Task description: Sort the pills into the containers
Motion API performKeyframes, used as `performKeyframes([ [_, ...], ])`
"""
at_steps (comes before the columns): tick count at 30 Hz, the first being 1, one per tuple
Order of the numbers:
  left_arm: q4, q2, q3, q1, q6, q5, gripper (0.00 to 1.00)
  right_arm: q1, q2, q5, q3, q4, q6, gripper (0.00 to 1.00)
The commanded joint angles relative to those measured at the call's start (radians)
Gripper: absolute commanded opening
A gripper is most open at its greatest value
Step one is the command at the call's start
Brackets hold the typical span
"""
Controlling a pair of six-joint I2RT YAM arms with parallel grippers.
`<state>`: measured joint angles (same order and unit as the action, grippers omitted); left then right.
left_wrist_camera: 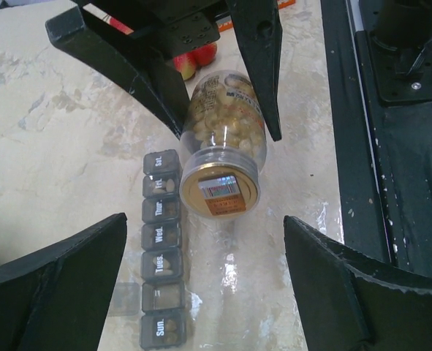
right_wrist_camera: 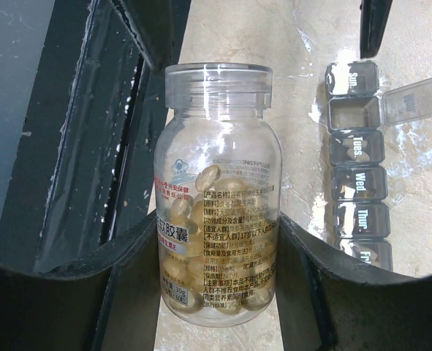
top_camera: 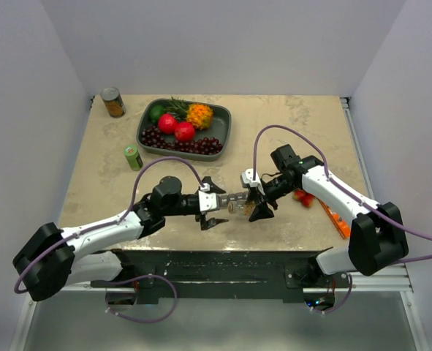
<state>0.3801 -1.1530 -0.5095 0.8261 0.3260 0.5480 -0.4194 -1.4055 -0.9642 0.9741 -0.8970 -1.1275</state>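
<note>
Right claw (top_camera: pixel 255 199) clamped on a clear plastic bottle (right_wrist_camera: pixel 216 219) of pale yellow capsules (right_wrist_camera: pixel 208 178); left claw (top_camera: pixel 217 202) spread wide, holding nothing.

The bottle lies tilted between the right claw's black fingers (left_wrist_camera: pixel 263 80), its gold-lined cap (left_wrist_camera: pixel 220 191) pointing at the left claw, whose jaws stand apart on either side of the cap without touching it. Just beside the bottle, a narrow grey plastic strip of lidded day compartments (left_wrist_camera: pixel 161 252) lies flat on the beige marbled table (top_camera: pixel 99 175). The compartment next to "Sun." (right_wrist_camera: pixel 353 113) has its lid flipped open and looks empty, while several closed ones show pale capsules inside.
</note>
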Motion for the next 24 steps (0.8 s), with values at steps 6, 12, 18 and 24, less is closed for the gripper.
performKeyframes([
  [6,0.157,-0.08,-0.081,0.03,-0.025,0.079,0.85,0.002,0.027,-0.047,0.034,-0.003,-0.02,0.0],
  [12,0.146,-0.112,-0.099,0.036,-0.064,0.099,0.7,0.001,0.026,-0.045,0.034,-0.003,-0.02,0.0],
  [18,0.121,-0.114,-0.113,0.036,-0.155,0.107,0.18,0.002,0.028,-0.039,0.031,0.004,-0.008,0.0],
  [24,0.091,-0.111,-0.125,0.036,-0.502,0.037,0.0,0.002,0.031,-0.022,0.026,0.035,0.029,0.0],
])
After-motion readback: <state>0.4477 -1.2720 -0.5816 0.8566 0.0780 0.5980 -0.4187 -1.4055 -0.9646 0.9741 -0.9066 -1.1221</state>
